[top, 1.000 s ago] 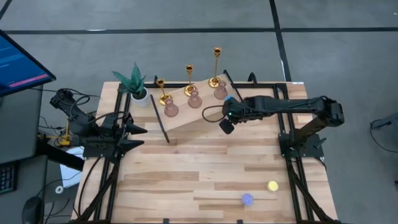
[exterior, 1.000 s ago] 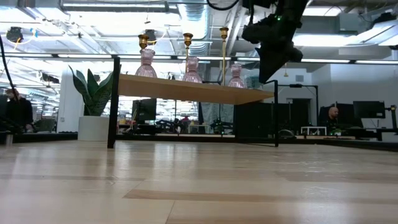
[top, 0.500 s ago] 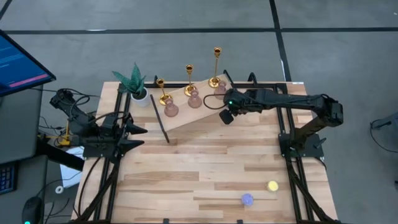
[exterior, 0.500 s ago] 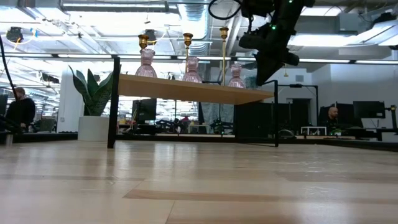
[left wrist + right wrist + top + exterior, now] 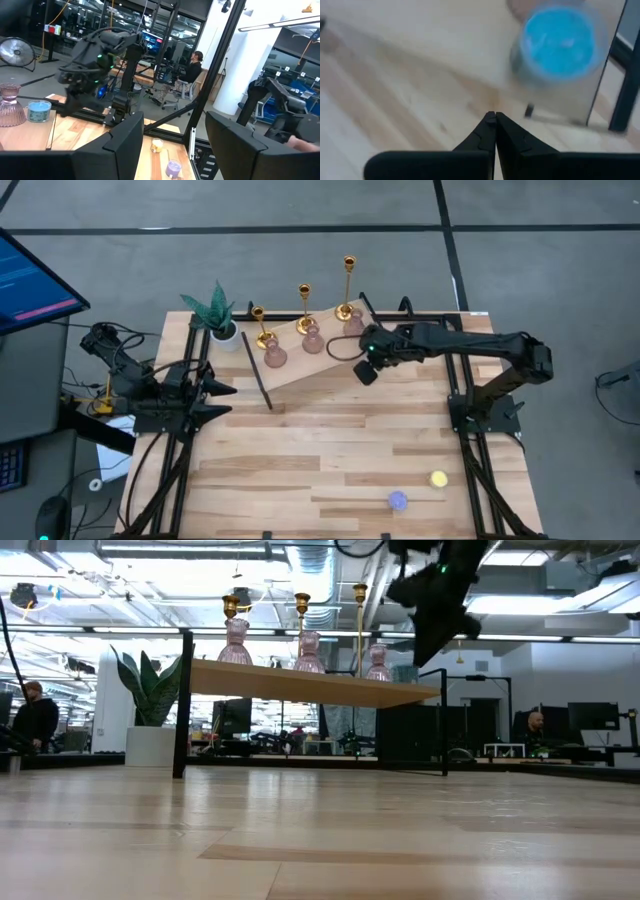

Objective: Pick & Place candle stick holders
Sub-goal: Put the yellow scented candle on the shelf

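Three gold candlesticks (image 5: 262,330) (image 5: 304,305) (image 5: 347,285) stand by their round bases along the far edge of a raised wooden shelf (image 5: 300,368). Three squat pink holders (image 5: 274,355) (image 5: 312,340) (image 5: 354,325) stand in front of them. My right gripper (image 5: 364,373) is shut and empty, in the air by the shelf's right end; in its wrist view (image 5: 491,119) the wood and a blurred blue light (image 5: 560,42) show below it. My left gripper (image 5: 172,150) is open and empty at the table's left edge.
A green potted plant (image 5: 215,315) stands at the shelf's left end. A purple light (image 5: 398,500) and a yellow light (image 5: 438,478) lie near the table's front right. The shelf stands on thin black legs (image 5: 186,705), with open tabletop in front of it.
My right gripper has gone a little toward the table's far edge, closer to the shelf's right end and the rightmost pink holder, staying shut. The candlesticks and holders have not moved.
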